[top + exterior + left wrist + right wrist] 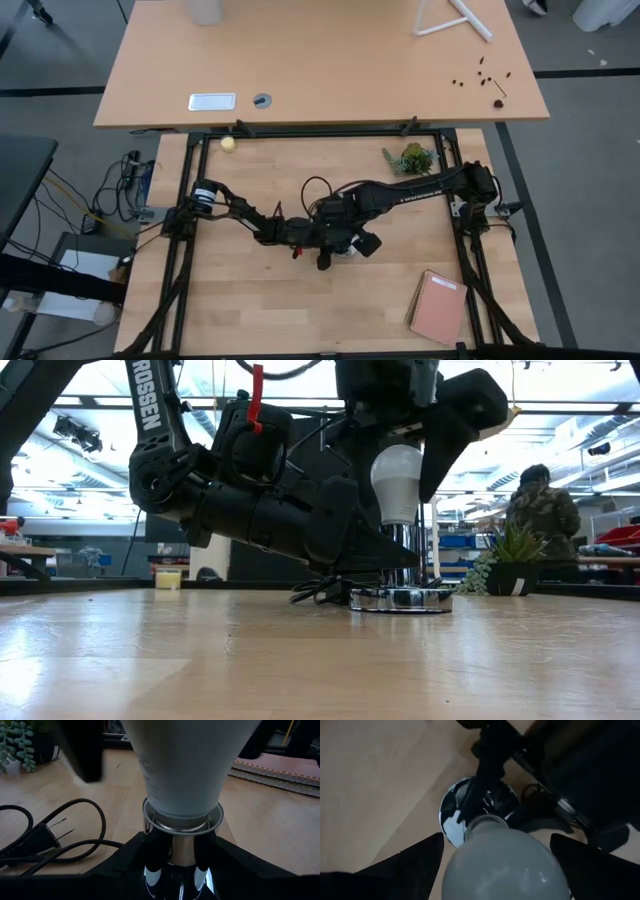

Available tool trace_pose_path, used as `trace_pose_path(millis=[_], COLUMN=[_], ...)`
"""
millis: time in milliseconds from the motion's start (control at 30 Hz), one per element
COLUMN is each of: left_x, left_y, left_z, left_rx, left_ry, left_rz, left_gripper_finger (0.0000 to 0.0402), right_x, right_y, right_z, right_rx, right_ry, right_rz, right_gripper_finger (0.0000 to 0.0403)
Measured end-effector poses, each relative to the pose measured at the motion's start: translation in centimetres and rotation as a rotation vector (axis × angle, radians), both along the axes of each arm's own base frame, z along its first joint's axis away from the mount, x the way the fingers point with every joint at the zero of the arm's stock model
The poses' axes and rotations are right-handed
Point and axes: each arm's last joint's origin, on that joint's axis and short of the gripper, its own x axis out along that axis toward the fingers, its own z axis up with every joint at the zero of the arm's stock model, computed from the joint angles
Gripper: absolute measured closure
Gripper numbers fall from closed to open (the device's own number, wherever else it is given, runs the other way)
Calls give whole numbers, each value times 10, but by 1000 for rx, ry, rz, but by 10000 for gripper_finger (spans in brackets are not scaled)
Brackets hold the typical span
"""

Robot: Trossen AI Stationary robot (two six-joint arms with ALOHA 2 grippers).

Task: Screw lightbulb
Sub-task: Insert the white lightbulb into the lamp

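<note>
Our right gripper hangs spread wide around the white lightbulb, fingers clear of the glass, while our left gripper pinches the chrome stem of the round socket disc, on which the bulb stands upright.

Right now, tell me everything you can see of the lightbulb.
The lightbulb is white, matte and pear-shaped, narrowing toward its base. It stands upright, round end up, in the shiny metal socket near the middle of the table. A metal collar rings its neck; the screw base is hidden inside the socket. It is unlit. The left claw grips the socket stem just below it. The right claw is open above it, fingers on either side of the globe, not clearly touching.
</note>
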Motion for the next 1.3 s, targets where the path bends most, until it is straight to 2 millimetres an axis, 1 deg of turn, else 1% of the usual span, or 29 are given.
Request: trace_pose_path(millis=[100, 167, 433, 567, 733, 900, 1000, 1200, 1300], left_x=[0, 0, 0, 0, 0, 0, 0, 0, 0], left_y=[0, 0, 0, 0, 0, 0, 0, 0, 0], left_z=[0, 0, 0, 0, 0, 0, 0, 0, 0], left_rx=[0, 0, 1, 1, 1, 1, 1, 1, 0], left_ry=[0, 0, 0, 0, 0, 0, 0, 0, 0], left_rz=[0, 0, 1, 1, 2, 2, 2, 2, 2], left_gripper_finger=[211, 211, 211, 211, 211, 211, 211, 211, 211], right_x=[0, 0, 1, 1, 1, 2, 2, 2, 2], right_y=[-1, -3, -4, -4, -3, -3, -3, -2, 1], right_z=[0, 0, 0, 0, 0, 0, 0, 0, 0], right_rx=[4, 11, 28, 36, 47, 63, 78, 109, 96], right_ry=[4, 1, 0, 0, -2, -5, -6, 3, -1], right_rz=[-1, -5, -4, 0, 0, -57, -126, -337, -431], right_gripper_finger=[33, 42, 116, 141, 138, 134, 139, 134, 134])
